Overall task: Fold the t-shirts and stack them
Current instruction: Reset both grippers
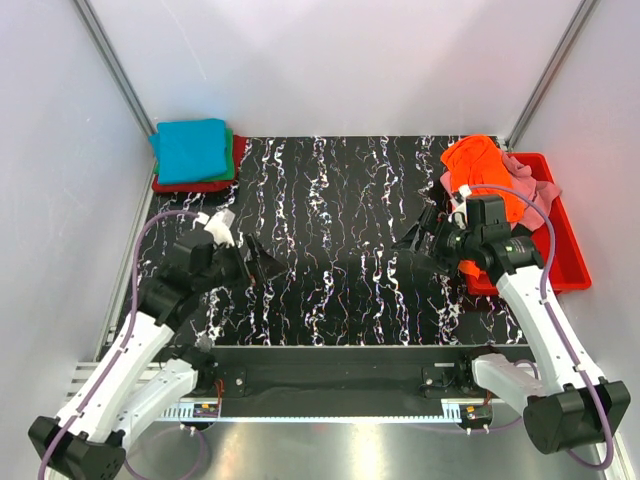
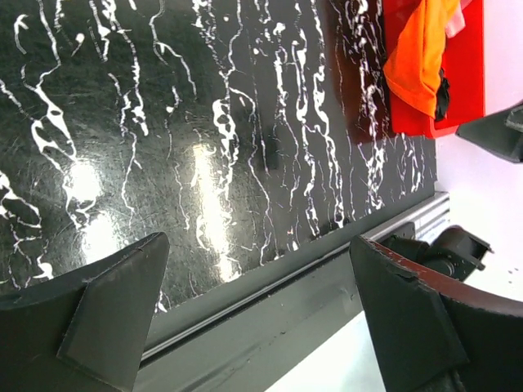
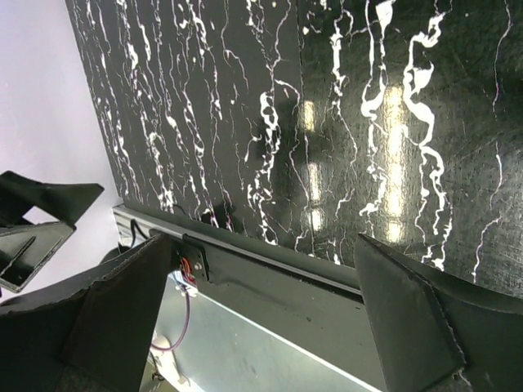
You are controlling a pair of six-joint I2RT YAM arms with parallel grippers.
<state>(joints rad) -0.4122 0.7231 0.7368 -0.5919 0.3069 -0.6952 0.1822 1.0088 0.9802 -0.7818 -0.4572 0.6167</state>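
Note:
A folded teal blue t-shirt (image 1: pixel 193 148) lies on top of a green one (image 1: pixel 229 160) and a red one (image 1: pixel 195 185) in a stack at the table's back left corner. An orange t-shirt (image 1: pixel 480 170) and a pink one (image 1: pixel 525 185) lie crumpled in the red bin (image 1: pixel 570 255) at the right; the orange shirt (image 2: pixel 421 49) also shows in the left wrist view. My left gripper (image 1: pixel 262 265) is open and empty above the table's left part. My right gripper (image 1: pixel 418 240) is open and empty beside the bin. The black shirt is partly visible in the red bin.
The black marbled tabletop (image 1: pixel 330 240) lies between the grippers. White walls enclose the table on three sides. The metal front rail (image 1: pixel 330 405) runs along the near edge by the arm bases.

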